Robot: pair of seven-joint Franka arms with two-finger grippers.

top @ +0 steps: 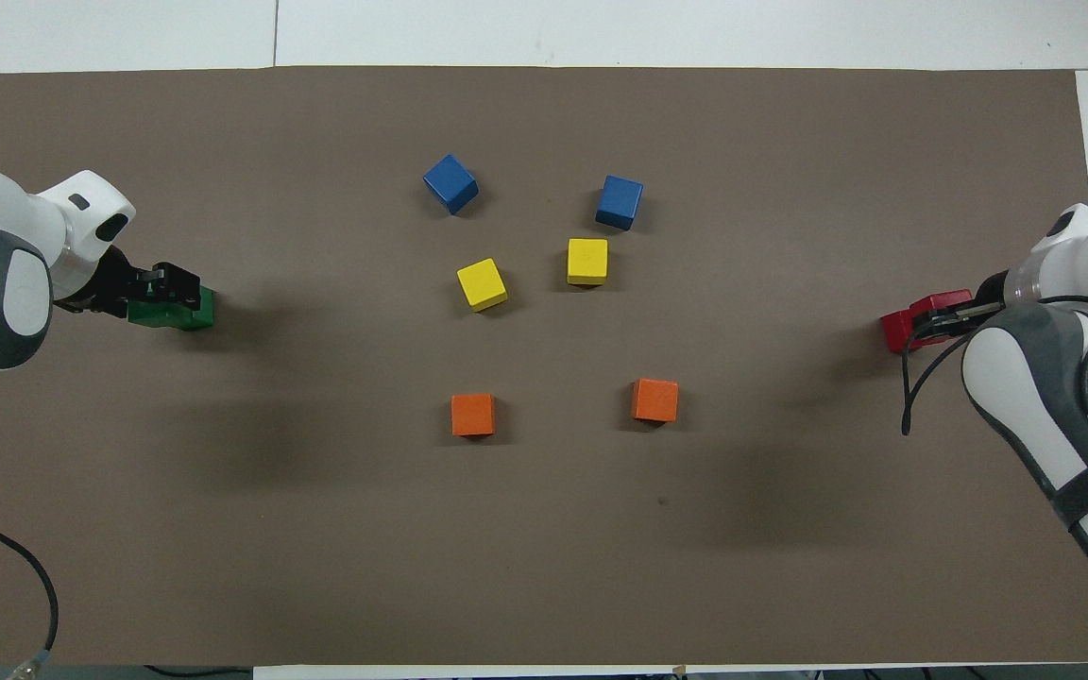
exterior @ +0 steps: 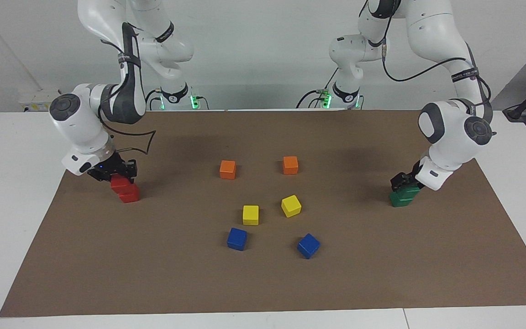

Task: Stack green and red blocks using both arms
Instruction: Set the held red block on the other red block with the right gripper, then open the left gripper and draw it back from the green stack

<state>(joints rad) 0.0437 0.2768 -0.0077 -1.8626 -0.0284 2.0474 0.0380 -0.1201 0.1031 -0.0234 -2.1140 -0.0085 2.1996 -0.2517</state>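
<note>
Two red blocks sit at the right arm's end of the mat, the upper red block [exterior: 118, 184] resting off-centre on the lower red block [exterior: 129, 195]. My right gripper [exterior: 119, 177] is shut on the upper one; it shows in the overhead view [top: 943, 316] on the red blocks [top: 901, 328]. At the left arm's end, the upper green block [exterior: 407, 191] sits on the lower green block [exterior: 399, 200]. My left gripper [exterior: 403, 183] is open at the upper one; it shows in the overhead view [top: 166, 286] on the green blocks [top: 178, 312].
In the middle of the brown mat [exterior: 381, 274] lie two orange cubes [exterior: 228, 169] [exterior: 290, 165], two yellow cubes [exterior: 250, 214] [exterior: 291, 205] and two blue cubes [exterior: 237, 238] [exterior: 308, 245], the blue ones farthest from the robots. White table borders the mat.
</note>
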